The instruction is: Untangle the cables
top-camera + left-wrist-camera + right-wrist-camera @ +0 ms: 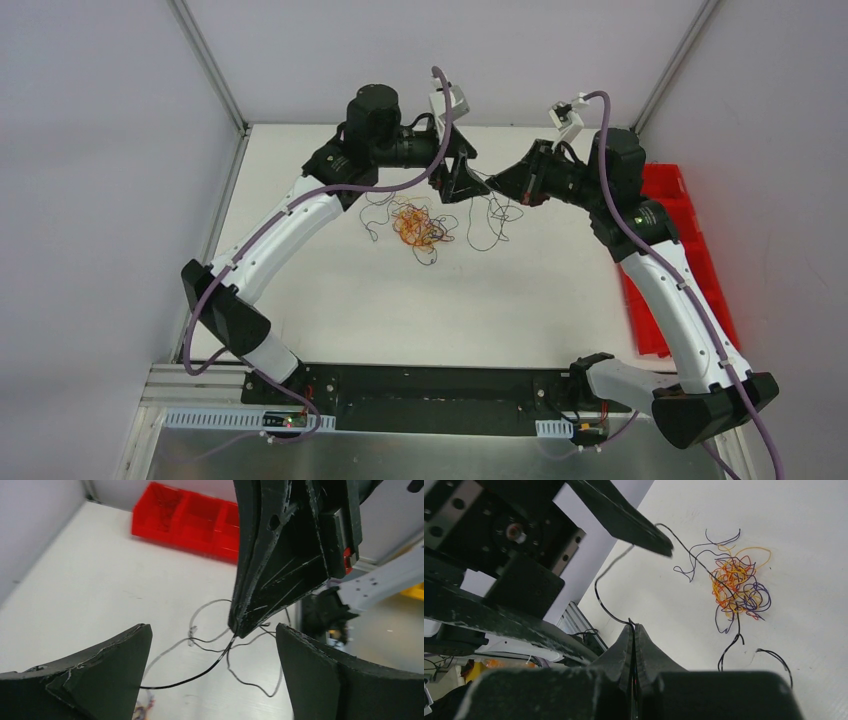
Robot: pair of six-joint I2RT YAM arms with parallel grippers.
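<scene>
Right tool: pinched tight on one black wire hanging clear of the orange-and-purple cable ball on the bench, which lies leftward and nearer my left tool, gaping wide with nothing in it

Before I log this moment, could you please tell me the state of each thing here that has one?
left hand: open, holding nothing.
right hand: shut on a black cable.
black cable: raised at the right hand, slack and curving.
cable ball: knotted, lying on the table.
red bin: upright at the table's right side; contents unclear.
</scene>
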